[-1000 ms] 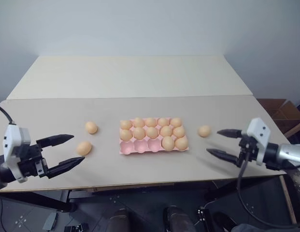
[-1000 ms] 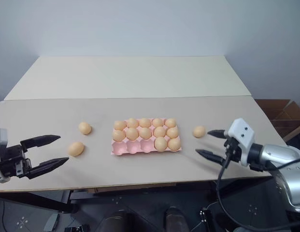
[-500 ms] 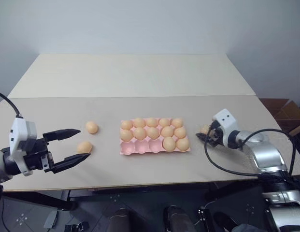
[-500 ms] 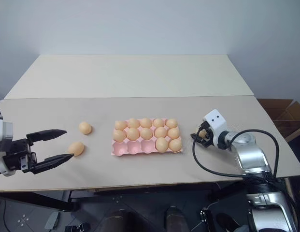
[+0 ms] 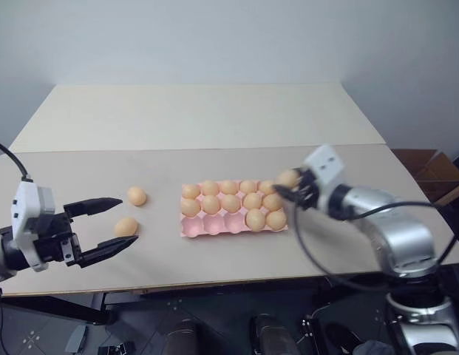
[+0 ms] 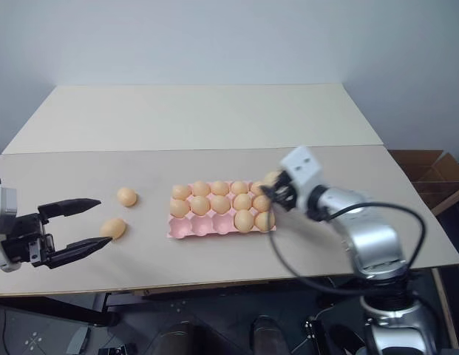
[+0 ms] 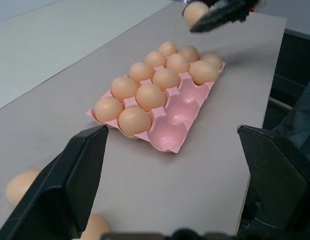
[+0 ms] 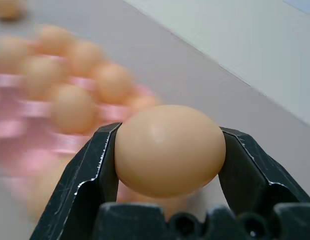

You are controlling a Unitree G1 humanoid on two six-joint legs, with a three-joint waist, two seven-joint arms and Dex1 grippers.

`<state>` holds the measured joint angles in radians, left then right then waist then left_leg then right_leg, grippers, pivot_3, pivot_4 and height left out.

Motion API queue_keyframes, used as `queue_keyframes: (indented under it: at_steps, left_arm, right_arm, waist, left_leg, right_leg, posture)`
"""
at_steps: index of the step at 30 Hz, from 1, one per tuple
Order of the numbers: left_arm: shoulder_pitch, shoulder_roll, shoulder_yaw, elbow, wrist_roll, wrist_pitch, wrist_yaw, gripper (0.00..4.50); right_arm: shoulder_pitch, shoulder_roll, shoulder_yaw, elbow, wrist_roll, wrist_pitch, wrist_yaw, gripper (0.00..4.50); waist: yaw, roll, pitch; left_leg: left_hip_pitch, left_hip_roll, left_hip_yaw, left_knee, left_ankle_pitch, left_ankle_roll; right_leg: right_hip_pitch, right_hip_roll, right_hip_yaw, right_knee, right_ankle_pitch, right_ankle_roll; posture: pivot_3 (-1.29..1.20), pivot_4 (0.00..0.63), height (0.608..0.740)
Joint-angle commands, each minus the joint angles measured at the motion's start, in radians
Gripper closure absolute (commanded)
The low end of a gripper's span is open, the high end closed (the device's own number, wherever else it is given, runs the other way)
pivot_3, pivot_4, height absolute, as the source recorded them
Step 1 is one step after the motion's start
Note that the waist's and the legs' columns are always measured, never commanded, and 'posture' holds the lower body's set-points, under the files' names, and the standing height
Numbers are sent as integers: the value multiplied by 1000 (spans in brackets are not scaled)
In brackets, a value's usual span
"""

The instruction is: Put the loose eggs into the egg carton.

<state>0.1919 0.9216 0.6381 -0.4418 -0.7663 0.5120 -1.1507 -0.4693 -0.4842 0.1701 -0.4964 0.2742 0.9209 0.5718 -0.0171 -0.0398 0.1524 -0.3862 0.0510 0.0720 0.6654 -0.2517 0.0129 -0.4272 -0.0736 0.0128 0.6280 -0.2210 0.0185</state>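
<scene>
R gripper (image 8: 167, 150) carried an egg (image 8: 169, 149) over the carton's (image 5: 214, 225) right end.
Fingers clamped on its sides; L gripper (image 5: 107, 225) hung wide apart nr two loose eggs (image 5: 126, 226). Eggs looked light, smooth, prob. fragile: grip gently across the middle.

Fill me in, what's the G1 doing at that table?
It's loading eggs. The right gripper is shut on a pale orange-tan egg, held above the right end of the flat pink egg carton. Twelve cups are filled; three in the near row are empty. Two loose eggs lie on the beige table to the carton's left, by the open left gripper.
</scene>
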Motion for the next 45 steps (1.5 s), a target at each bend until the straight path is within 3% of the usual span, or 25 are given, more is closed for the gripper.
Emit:
queue_keyframes:
  at_steps: [1,7,8,12,16,23,29,33,39,45]
  left_arm:
    - [8,-4,34,-28,-19,5,18,0]
    - [7,-8,30,-33,-22,5,35,0]
    - [5,-7,28,-32,-21,3,36,0]
    - [4,-2,39,-30,-23,1,33,0]
    - [8,-6,47,-21,-26,5,37,0]
    - [58,1,87,65,7,-1,6,0]
    - [62,-10,92,47,-12,9,18,0]
    - [107,-4,130,64,12,5,3,0]
    - [173,-33,165,114,51,-5,9,0]
    - [208,-101,130,111,100,25,120,0]
  right_arm:
    - [-15,18,71,-31,-33,19,-47,1815]
    - [-30,61,166,37,-62,7,-60,1815]
    - [-34,61,171,49,-69,6,-61,1092]
    - [-60,64,118,24,-47,22,-60,66]
    - [-70,8,31,-75,1,64,-27,66]
    - [28,-202,-247,-153,156,78,128,66]
    - [91,-249,-313,-146,206,29,167,66]
    - [202,-290,-438,-92,279,-115,332,66]
    - [387,-359,-469,23,258,-370,541,66]
    - [396,-349,-445,39,252,-427,512,66]
  waist:
    - [5,0,0]
    - [4,-1,0]
    - [5,-1,0]
    - [4,-1,0]
    - [4,0,0]
    - [6,-1,0]
    - [1,-1,0]
    - [5,-1,0]
    - [7,-1,0]
    - [2,-1,0]
  left_leg:
    - [0,-1,0,0,0,0]
    - [-1,-2,1,1,0,-1]
    - [-1,-2,1,1,0,-1]
    - [-1,-1,0,1,0,-1]
    - [-1,-1,0,1,0,-1]
    - [-2,-2,-1,0,0,0]
    - [1,-1,0,0,0,0]
    - [0,-1,-1,0,0,0]
    - [0,-2,0,0,0,0]
    - [3,0,1,1,0,0]
  right_leg:
    - [0,-1,0,0,0,0]
    - [1,-2,0,-2,0,0]
    - [1,-2,0,-2,0,0]
    - [0,-1,-1,-1,0,0]
    - [0,-1,-1,0,0,0]
    - [1,-2,-2,-3,0,0]
    - [1,-1,-1,-1,-3,-5]
    - [1,-1,-1,-2,-2,-3]
    - [3,-2,-1,-4,-2,-1]
    - [3,-2,0,-2,-7,1]
  posture:
    - [0,150,740]
    - [0,150,740]
    - [0,150,740]
    - [0,150,740]
    - [0,150,740]
    - [0,150,740]
    - [0,150,740]
    - [0,150,740]
    - [0,150,740]
    - [0,150,740]
